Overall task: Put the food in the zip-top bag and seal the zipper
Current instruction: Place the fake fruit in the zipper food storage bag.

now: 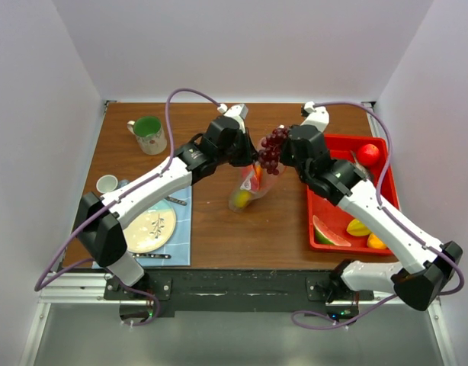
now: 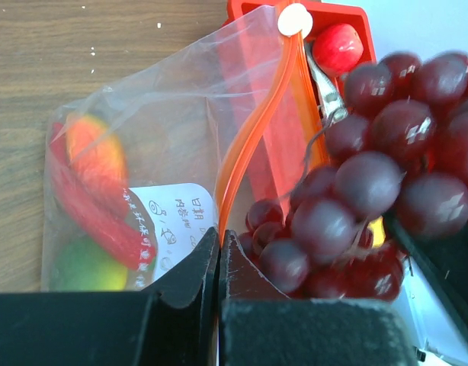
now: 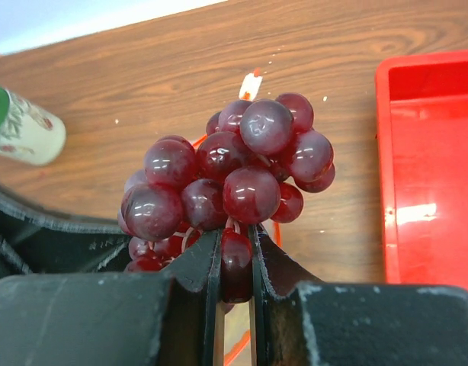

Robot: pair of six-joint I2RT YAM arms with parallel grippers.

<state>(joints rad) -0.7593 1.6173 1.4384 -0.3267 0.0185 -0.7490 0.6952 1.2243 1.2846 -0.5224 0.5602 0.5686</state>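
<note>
The right hand (image 3: 235,240) is clamped on a berry at the edge of the purple grape bunch (image 3: 234,171), holding it above the bench (image 3: 142,69). In the top view the bunch hangs just over the mouth of the zip-top bag (image 1: 249,187), mid-bench. The left hand (image 2: 219,245) has its fingers pressed together on the bag's edge just beside the orange-red zipper (image 2: 253,137), which bows away in a curve, with the grapes close beside it. Inside the bag lie orange, red and yellow-green pieces — which foods they are I cannot tell through the crinkled plastic. The red tray (image 1: 319,206) on the right holds the red apple (image 1: 369,155), the watermelon wedge (image 1: 331,232) and two small pieces, one yellow and one orange. A green mug (image 1: 149,135) and the cream plate (image 1: 152,229) sit on the left.
</note>
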